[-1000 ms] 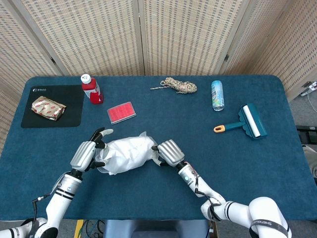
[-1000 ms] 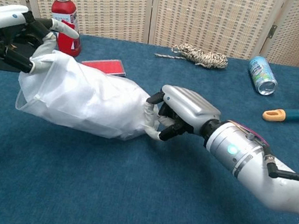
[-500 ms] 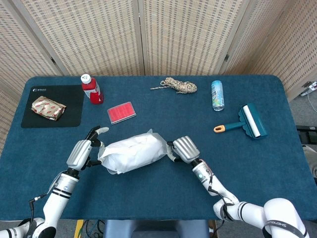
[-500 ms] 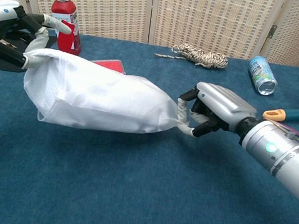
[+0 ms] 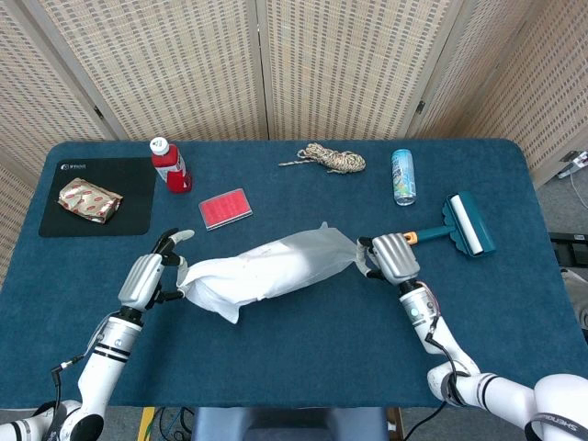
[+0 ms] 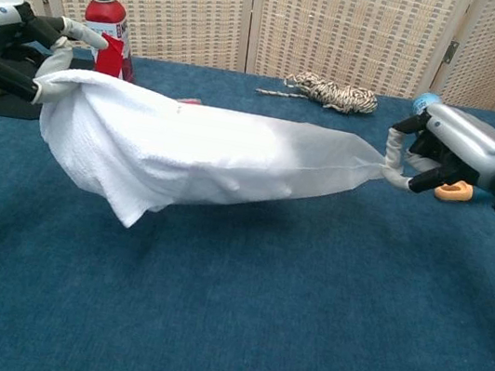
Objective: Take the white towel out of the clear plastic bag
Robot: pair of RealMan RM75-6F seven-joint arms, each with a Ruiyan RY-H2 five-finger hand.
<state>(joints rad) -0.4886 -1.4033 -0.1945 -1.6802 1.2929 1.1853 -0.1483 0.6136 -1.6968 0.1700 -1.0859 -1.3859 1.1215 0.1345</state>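
Stretching between our hands above the table (image 5: 276, 367), the bag (image 5: 317, 255) hangs taut with the towel (image 5: 234, 280) bunched at its left end. Our left hand (image 5: 147, 280) pinches the towel; our right hand (image 5: 393, 258) pinches the bag's end. Beyond lie a roller (image 5: 457, 228), can (image 5: 402, 176), rope (image 5: 329, 158) and bottle (image 5: 169, 163).

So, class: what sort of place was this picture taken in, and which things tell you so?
Probably a robot test lab, not a home: a blue-covered table fenced by woven screens, with unrelated items laid out, such as a lint roller, rope coil and red bottle.
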